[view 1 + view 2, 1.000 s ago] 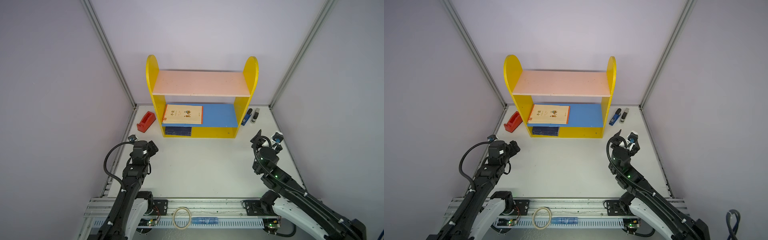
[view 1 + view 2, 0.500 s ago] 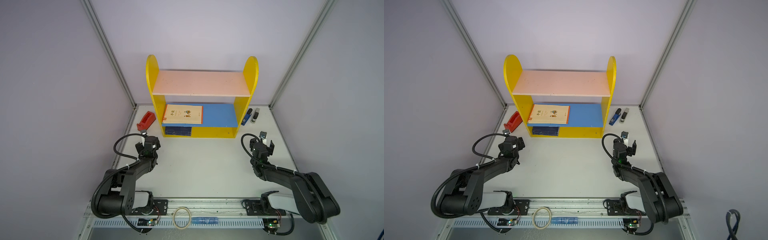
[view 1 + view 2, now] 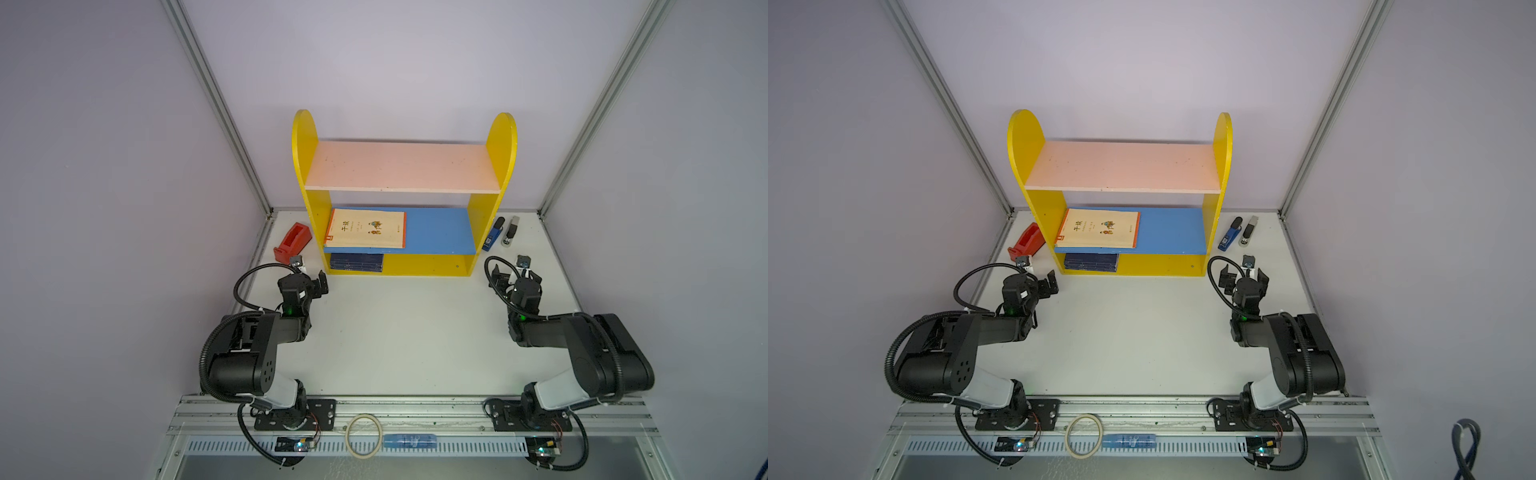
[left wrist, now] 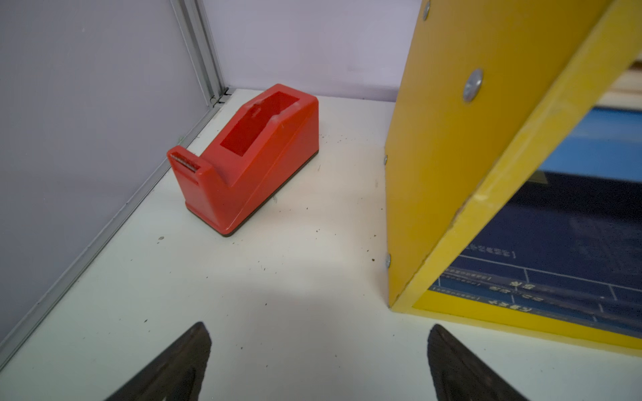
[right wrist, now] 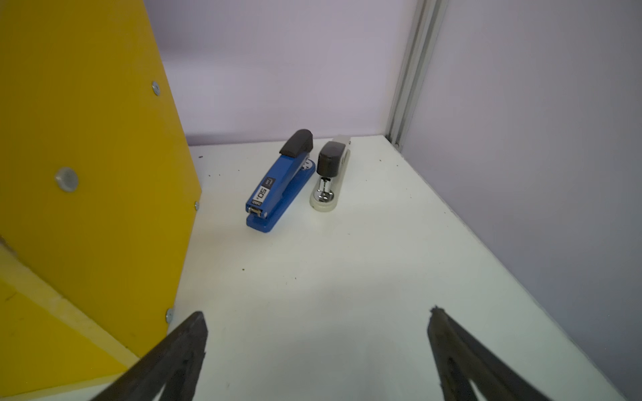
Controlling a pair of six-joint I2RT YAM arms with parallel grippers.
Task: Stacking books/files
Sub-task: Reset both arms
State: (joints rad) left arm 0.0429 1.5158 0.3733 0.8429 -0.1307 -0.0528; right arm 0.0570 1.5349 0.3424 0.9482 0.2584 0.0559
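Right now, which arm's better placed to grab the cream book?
Left, probably. The left gripper sits open by the shelf end where the cream book lies; the right gripper is at the far end, near the blue stapler.

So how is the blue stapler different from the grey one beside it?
The blue stapler is blue and longer; the grey stapler is pale grey and shorter. The blue stapler has a white label; the grey stapler shows none. Both have black caps and lie side by side on the table.
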